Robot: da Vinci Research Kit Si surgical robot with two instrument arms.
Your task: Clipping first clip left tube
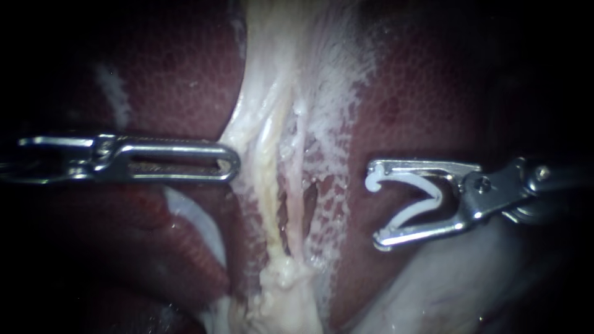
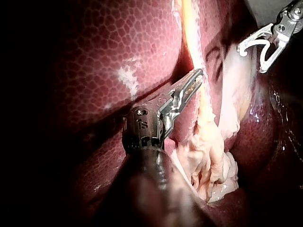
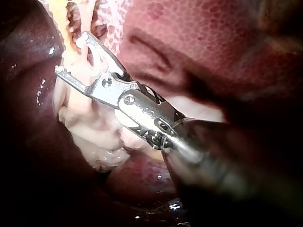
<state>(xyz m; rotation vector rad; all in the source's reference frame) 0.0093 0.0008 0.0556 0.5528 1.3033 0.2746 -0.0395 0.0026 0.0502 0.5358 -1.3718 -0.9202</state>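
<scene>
R instrument [image 1: 374, 207], jaws wide holding white clip [image 1: 438, 196], sits right of left tube [image 1: 270, 167], apart; L instrument [image 1: 232, 168], jaws pressed together, just left.

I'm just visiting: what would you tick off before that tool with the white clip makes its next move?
1. Clip loaded: ok. The clip sits between both jaws of the right tool, its mouth open.
2. Clip around the left tube: not ok. It hangs apart from it, over the liver.
3. Tube exposed: ok. Dark gaps show beside it.
4. Left tool out of the way: ok. Jaws shut, tip at the pale tissue's other edge.
5. Space behind the tube: cannot tell.
</scene>
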